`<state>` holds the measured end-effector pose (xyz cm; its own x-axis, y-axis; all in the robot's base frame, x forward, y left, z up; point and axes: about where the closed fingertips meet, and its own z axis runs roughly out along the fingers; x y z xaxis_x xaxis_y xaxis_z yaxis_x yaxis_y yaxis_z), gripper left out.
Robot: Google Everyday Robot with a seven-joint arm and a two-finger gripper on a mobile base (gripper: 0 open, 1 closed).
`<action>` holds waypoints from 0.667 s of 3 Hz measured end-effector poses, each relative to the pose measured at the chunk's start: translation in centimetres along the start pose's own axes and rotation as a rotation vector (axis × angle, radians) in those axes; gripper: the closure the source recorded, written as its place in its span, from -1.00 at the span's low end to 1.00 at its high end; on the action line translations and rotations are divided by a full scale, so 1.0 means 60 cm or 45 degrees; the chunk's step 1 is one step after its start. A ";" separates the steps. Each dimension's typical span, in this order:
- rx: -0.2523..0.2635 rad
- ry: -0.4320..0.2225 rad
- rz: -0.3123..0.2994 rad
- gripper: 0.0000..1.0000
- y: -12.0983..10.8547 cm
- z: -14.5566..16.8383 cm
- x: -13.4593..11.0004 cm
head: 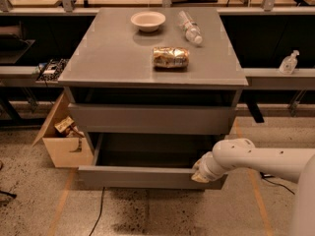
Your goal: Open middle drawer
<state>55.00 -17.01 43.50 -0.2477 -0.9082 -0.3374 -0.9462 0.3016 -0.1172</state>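
The middle drawer (142, 177) is a plain grey handleless drawer. It stands pulled out from the grey cabinet (98, 58), with its dark box interior showing behind the wide front panel. My gripper (200, 174) is at the right end of that front panel, at its top edge. The white arm reaches in from the right, and the gripper's fingers show to the left of the wrist. Another grey drawer front (152, 118) sits above, slightly forward under the cabinet top.
On the cabinet top are a white bowl (148, 20), a clear plastic bottle (190, 27) lying down and a snack bag (170, 57). An open cardboard box (64, 141) stands on the floor to the left. A sanitizer bottle (288, 63) is on the right shelf.
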 end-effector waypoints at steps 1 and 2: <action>0.000 0.000 0.000 1.00 0.000 -0.003 -0.001; -0.002 0.000 0.018 1.00 0.047 0.000 0.019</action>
<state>52.03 -17.20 42.77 -0.2614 -0.9038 -0.3389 -0.9428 0.3143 -0.1109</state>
